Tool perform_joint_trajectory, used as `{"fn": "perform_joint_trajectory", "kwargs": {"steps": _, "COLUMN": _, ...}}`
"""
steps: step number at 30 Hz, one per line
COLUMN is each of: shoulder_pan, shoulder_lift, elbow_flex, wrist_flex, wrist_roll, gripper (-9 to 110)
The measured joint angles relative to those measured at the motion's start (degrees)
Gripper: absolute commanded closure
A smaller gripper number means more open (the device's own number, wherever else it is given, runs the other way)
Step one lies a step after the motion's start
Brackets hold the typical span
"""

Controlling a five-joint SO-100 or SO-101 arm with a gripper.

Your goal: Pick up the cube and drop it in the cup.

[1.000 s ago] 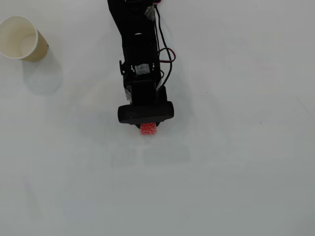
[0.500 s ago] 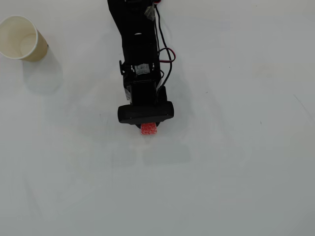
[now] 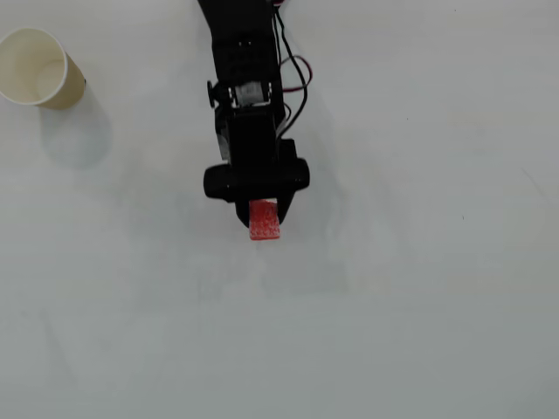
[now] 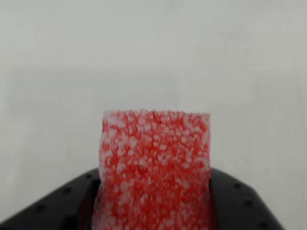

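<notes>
Overhead view: the black arm's gripper (image 3: 263,218) has its jaws closed on the red cube (image 3: 265,222) near the middle of a bare white counter (image 3: 419,305), well apart from the cream paper cup (image 3: 37,68) standing at the far upper left. The pick-up looks done; the carry comes next, calling for a long swing left until the cube hangs over the cup's mouth.

Wrist view: the speckled, spongy cube (image 4: 154,167) fills the lower frame, pinched between dark jaws, plain white counter (image 4: 153,52) beyond. No room visible.
</notes>
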Motion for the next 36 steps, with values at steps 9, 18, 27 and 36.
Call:
{"fn": "perform_joint_trajectory", "kwargs": {"steps": 9, "shoulder_pan": 4.1, "shoulder_lift": 16.7, "elbow_flex": 8.1, "wrist_flex": 0.9, "wrist_roll": 0.0, "gripper": 98}}
{"fn": "perform_joint_trajectory", "kwargs": {"steps": 18, "shoulder_pan": 10.2, "shoulder_lift": 35.1, "elbow_flex": 16.7, "wrist_flex": 4.7, "wrist_roll": 0.0, "gripper": 99}}
{"fn": "perform_joint_trajectory", "kwargs": {"steps": 27, "shoulder_pan": 19.2, "shoulder_lift": 52.6, "elbow_flex": 22.8, "wrist_flex": 9.5, "wrist_roll": 0.0, "gripper": 100}}
{"fn": "perform_joint_trajectory", "kwargs": {"steps": 36, "shoulder_pan": 30.5, "shoulder_lift": 58.3, "elbow_flex": 23.3, "wrist_flex": 11.2, "wrist_roll": 0.0, "gripper": 100}}
